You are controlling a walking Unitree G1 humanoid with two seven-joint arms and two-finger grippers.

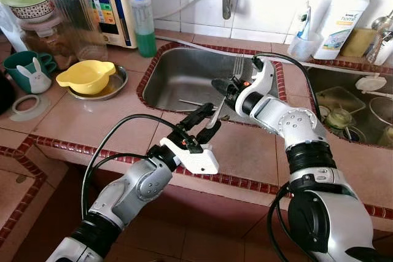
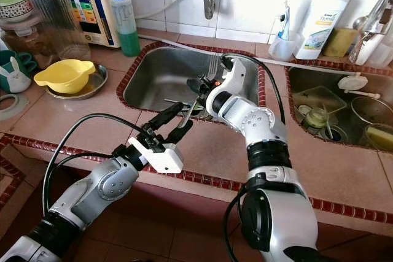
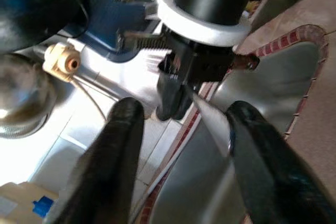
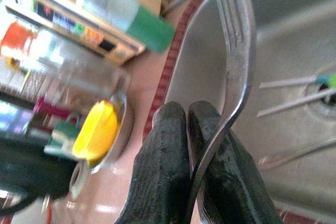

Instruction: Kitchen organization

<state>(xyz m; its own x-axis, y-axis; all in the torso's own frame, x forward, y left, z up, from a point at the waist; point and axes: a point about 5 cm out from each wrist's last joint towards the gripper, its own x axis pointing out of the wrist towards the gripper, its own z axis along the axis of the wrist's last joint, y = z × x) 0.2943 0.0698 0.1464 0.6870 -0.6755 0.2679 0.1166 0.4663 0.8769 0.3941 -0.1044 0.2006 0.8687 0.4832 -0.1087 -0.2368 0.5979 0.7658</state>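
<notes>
while both arms reach over the front rim of the stainless steel sink basin [image 1: 178, 75] at mid-frame, my right gripper [image 4: 190, 129] has its two black fingers pressed together on the handle of a silver metal fork [image 4: 237, 51], tines pointing up toward the back wall. my left gripper [image 1: 204, 116] sits just below and left of it, fingers [image 3: 113, 150] spread apart on either side of the fork's lower handle, contact not clear. loose utensils lie near the drain. yellow plastic bowl [image 1: 86, 76] rests on a round metal plate at left of frame; green-liquid soap bottle with blue cap [image 1: 143, 21] stands behind the sink, upper left.
</notes>
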